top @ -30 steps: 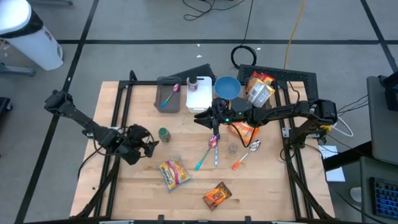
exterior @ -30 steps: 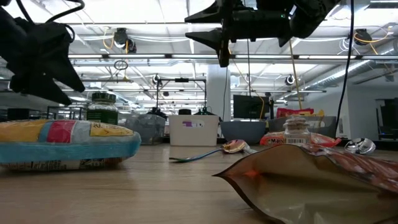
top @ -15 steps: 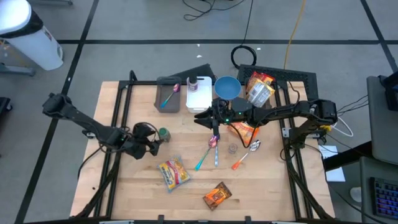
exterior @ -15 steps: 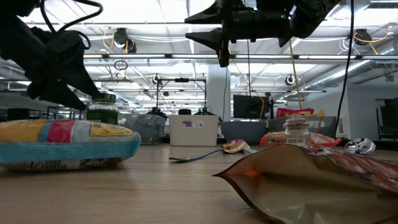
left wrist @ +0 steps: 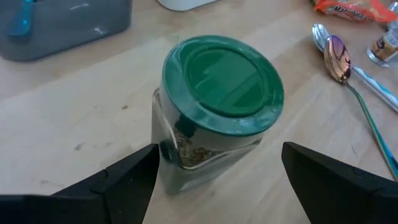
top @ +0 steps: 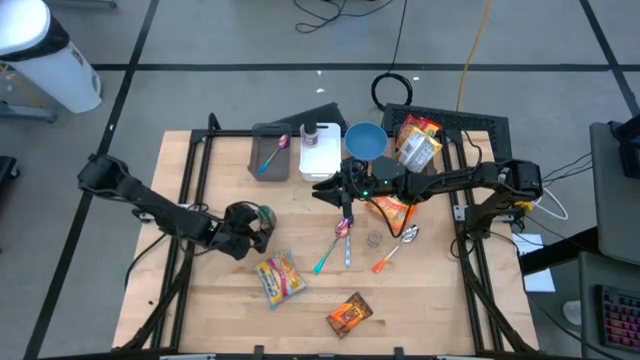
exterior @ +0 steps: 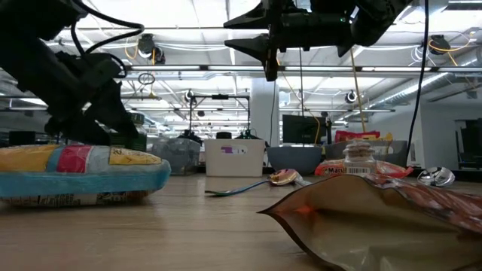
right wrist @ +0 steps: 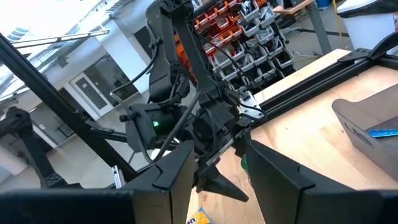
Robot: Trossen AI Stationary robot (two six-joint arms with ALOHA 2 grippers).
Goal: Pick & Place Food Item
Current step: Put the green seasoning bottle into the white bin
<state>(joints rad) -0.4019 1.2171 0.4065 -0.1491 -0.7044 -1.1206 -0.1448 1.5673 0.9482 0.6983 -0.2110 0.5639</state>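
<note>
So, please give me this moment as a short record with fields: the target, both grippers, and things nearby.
target: green-lidded jar, upright on the table
left gripper: open, fingers on either side of the jar, not yet gripping
right gripper: raised above the table, waiting, holds nothing
nearby: yellow snack bag, spoon, grey bin

No legible txt; orange packet [exterior: 358, 170] lettering, maybe "Mar…", too partial to read.
</note>
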